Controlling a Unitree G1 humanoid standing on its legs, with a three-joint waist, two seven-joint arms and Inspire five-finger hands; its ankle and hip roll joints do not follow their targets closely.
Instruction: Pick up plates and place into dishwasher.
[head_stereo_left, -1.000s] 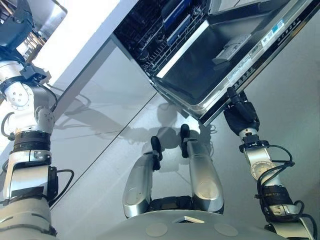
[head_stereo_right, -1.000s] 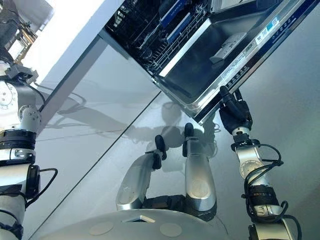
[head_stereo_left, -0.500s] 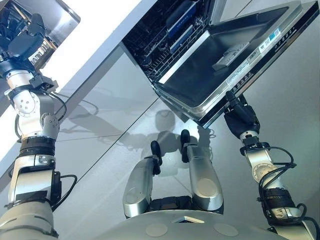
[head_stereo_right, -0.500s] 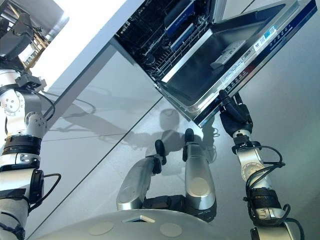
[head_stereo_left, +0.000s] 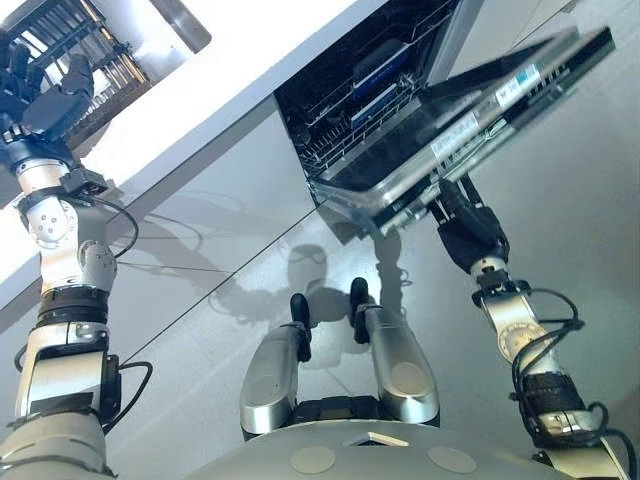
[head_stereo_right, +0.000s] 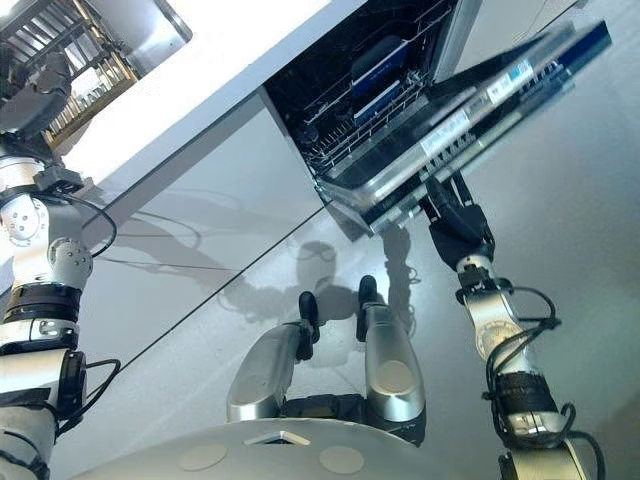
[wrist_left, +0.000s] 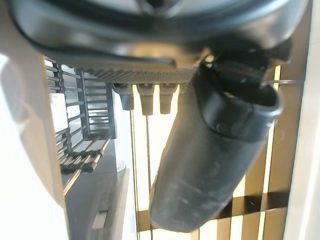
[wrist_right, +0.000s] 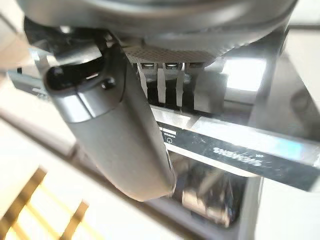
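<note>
Just above right hand: dishwasher door, tilted partway up, front edge touching the straight, unclenched fingers. Beyond door: open dishwasher, wire rack, blue items inside. Beside left hand, fingers loosely spread, holding nothing: dish rack in sink. Plates too indistinct to place.
</note>
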